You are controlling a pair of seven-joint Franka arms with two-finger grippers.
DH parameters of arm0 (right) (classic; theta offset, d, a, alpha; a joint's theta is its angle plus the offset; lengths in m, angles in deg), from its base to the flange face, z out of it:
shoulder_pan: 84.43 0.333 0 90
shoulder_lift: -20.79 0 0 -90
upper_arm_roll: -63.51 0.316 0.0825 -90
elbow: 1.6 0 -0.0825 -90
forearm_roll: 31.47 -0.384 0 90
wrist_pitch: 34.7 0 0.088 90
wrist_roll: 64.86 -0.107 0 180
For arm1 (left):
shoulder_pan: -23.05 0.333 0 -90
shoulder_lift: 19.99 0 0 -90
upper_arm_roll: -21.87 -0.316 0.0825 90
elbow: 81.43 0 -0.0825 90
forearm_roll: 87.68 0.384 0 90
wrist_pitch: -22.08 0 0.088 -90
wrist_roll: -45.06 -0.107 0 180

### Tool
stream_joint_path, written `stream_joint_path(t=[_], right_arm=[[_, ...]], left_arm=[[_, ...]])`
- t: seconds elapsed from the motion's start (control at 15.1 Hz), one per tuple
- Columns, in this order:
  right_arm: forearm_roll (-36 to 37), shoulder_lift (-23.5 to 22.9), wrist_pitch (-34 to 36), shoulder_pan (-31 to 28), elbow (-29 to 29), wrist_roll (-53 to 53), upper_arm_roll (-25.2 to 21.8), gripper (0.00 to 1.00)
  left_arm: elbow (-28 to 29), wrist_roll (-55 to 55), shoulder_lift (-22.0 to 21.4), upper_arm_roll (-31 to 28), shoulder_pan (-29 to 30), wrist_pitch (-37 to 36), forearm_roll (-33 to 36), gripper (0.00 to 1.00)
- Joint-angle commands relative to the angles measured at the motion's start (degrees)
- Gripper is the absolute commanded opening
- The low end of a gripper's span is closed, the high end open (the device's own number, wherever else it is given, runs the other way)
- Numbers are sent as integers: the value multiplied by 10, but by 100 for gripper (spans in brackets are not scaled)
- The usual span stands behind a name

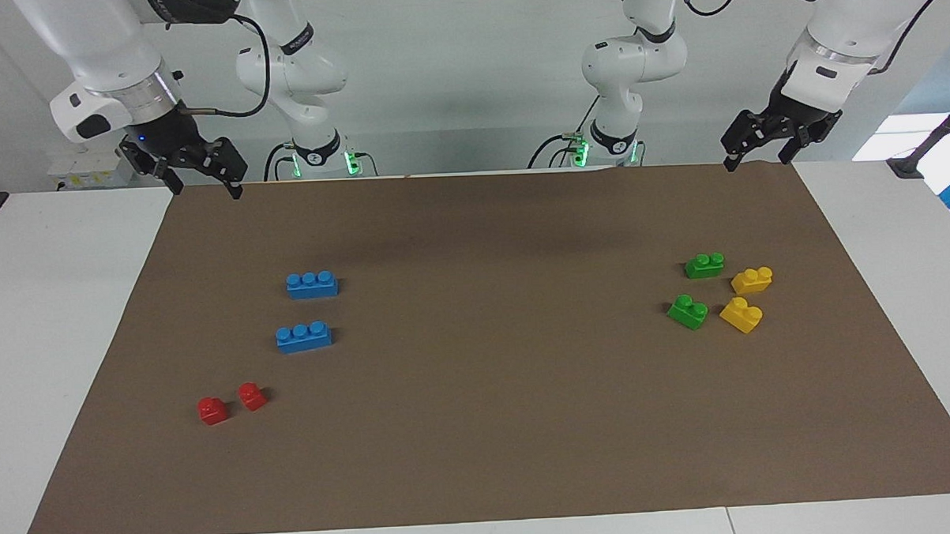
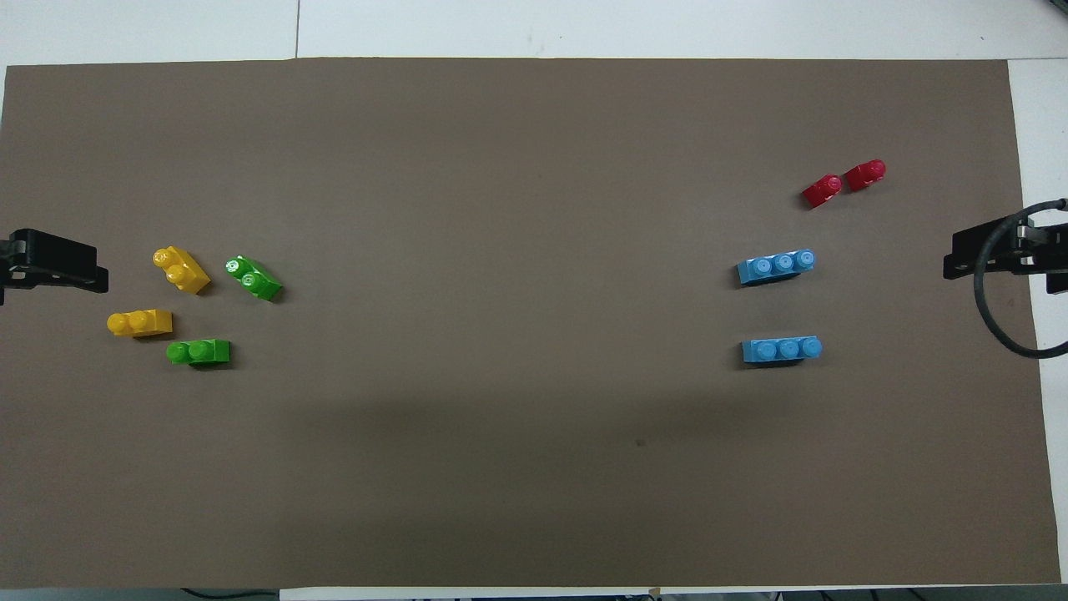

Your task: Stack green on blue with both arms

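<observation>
Two green bricks lie on the brown mat toward the left arm's end: one (image 1: 704,265) (image 2: 198,351) nearer to the robots, the other (image 1: 687,311) (image 2: 254,278) farther out. Two blue three-stud bricks sit toward the right arm's end, one (image 1: 311,284) (image 2: 782,349) nearer to the robots than the other (image 1: 303,336) (image 2: 776,267). My left gripper (image 1: 756,162) (image 2: 58,265) hangs open and empty, high over the middle of the mat's short edge at its own end. My right gripper (image 1: 205,189) (image 2: 980,255) is likewise open, empty and raised over the middle of the short edge at its end.
Two yellow bricks (image 1: 752,279) (image 1: 741,314) lie right beside the green ones, toward the mat's edge. Two small red bricks (image 1: 212,410) (image 1: 252,396) sit farther from the robots than the blue ones. The brown mat (image 1: 495,393) covers most of the white table.
</observation>
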Motion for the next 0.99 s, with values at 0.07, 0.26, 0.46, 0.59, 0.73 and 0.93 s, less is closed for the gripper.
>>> stream_joint_path(t=[0.07,0.26,0.46,0.59,0.73,0.93], right_arm=[[0,18,-12,-3,21,-5,3,100],[0,15,-13,-4,17,-6,2,100],[0,15,-25,-3,17,-12,2,100],[0,15,-26,-4,20,-29,2,100],[-6,22,-29,-11,39,-93,1,99],[-70,25,-52,-34,66,-249,-3,98]], left_arm=[[-13,-8,7,-4,-2,3,-10,100],[-13,-8,7,-4,-2,3,-10,100],[-12,-8,7,-4,-2,3,-10,100],[-12,-8,7,-4,-2,3,-10,100],[-12,-8,7,-4,-2,3,-10,100],[-5,1,4,-4,-1,6,-10,100]])
